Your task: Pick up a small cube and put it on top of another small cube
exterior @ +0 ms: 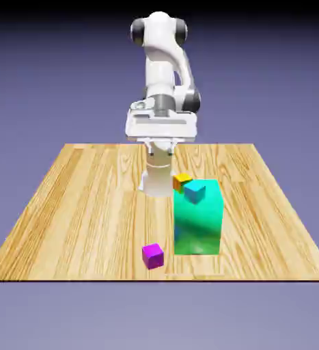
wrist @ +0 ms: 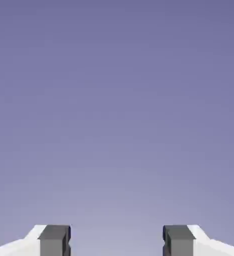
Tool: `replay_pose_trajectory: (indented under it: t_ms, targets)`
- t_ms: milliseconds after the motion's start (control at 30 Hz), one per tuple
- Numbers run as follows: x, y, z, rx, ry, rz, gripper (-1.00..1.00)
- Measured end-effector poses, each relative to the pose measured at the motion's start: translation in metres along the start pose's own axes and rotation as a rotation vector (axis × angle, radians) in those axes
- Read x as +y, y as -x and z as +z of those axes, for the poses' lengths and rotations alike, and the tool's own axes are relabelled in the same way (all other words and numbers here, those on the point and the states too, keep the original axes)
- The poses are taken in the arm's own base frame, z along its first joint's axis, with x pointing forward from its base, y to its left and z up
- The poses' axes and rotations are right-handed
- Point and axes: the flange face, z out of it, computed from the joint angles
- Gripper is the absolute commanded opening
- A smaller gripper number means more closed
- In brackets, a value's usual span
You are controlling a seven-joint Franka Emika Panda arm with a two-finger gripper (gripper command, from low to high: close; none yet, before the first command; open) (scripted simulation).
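Observation:
My gripper point(wrist: 116, 241) is open; its two grey fingertips point(wrist: 53, 240) stand wide apart with only the blue-violet backdrop between them. In the exterior view the gripper point(exterior: 160, 145) hangs high above the table's far middle, clear of every object. No small lime-yellow cube shows plainly in either view. A yellowish patch tops the orange cube point(exterior: 182, 182), and I cannot tell whether it is a separate cube. The hand view shows no table and no cubes.
A tall green block point(exterior: 198, 222) stands right of the wooden table's point(exterior: 73, 212) centre. A cyan cube point(exterior: 195, 192) shows at the block's top far edge, beside the orange cube. A magenta cube point(exterior: 153, 256) lies near the front edge.

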Motion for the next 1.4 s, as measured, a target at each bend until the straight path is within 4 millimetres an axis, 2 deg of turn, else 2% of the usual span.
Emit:
replay_pose_trajectory:
  t_ms: [67,200,300,400,500,600,767,933,1100,1300,1400]
  targets:
    - [-0.024,0.028,0.003,-0.02,-0.019,-0.124,0.0]
    - [-0.053,0.106,0.025,-0.157,0.012,-0.388,0.0]
    - [-0.065,0.167,0.033,-0.242,0.032,-0.594,0.0]
    - [-0.069,0.227,0.036,-0.309,0.047,-0.805,0.0]
    - [-0.052,0.291,0.043,-0.401,0.129,-1.03,0.0]
    - [-0.026,0.346,0.045,-0.46,0.215,-1.267,0.0]
    - [0.03,0.418,0.042,-0.478,0.374,-1.672,0.0]
    - [0.088,0.454,0.042,-0.378,0.532,-2.05,0.0]
    - [0.136,0.476,0.039,-0.137,0.624,-2.43,0.0]
    - [0.177,0.489,0.038,0.322,0.633,-2.809,0.0]
    - [0.185,0.479,0.045,0.442,0.74,-2.855,0.0]
